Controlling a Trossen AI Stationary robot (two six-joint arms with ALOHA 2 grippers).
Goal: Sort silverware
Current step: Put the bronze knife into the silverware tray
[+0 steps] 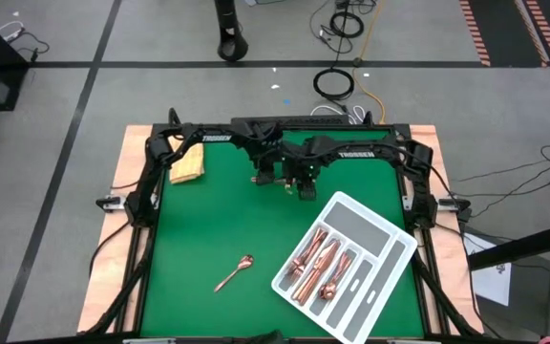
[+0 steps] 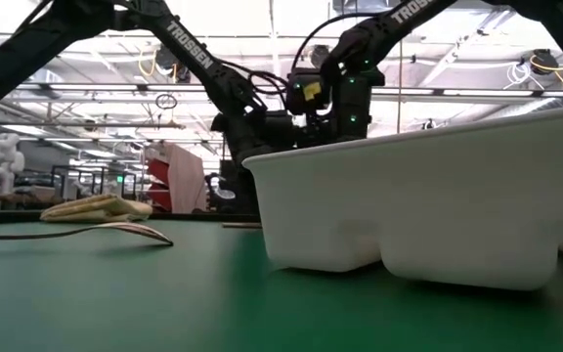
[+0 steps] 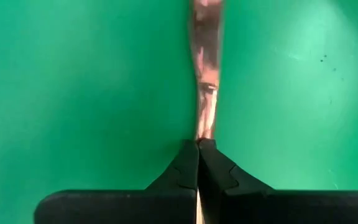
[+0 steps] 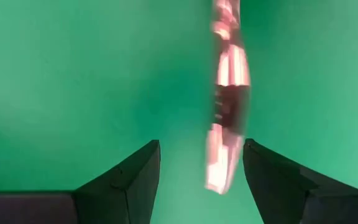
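High view: both arms reach in from the left and right sides of the green table [image 1: 199, 239] and meet near its middle, close to the far side; the left gripper [image 1: 266, 176] and the right gripper [image 1: 304, 185] hang just beside each other above the mat. In the left wrist view the left gripper [image 3: 198, 144] has its fingers pressed together on the end of a thin copper piece of cutlery [image 3: 206, 74], which runs straight away from the fingertips over the green surface; which kind of piece it is cannot be told. In the right wrist view the right gripper [image 4: 201, 163] has its fingers spread wide, and a copper piece [image 4: 227, 99] hangs in the gap between them, nearer one finger, touching neither as far as can be seen. A single copper spoon [image 1: 235, 273] lies alone on the mat toward the near side, well apart from the grippers; the white divided tray [image 1: 387, 232] sits tilted at the right of the table, with several copper pieces [image 1: 319, 265] lying in its long compartments; a folded yellow cloth [image 1: 189, 164] rests near the far left corner.
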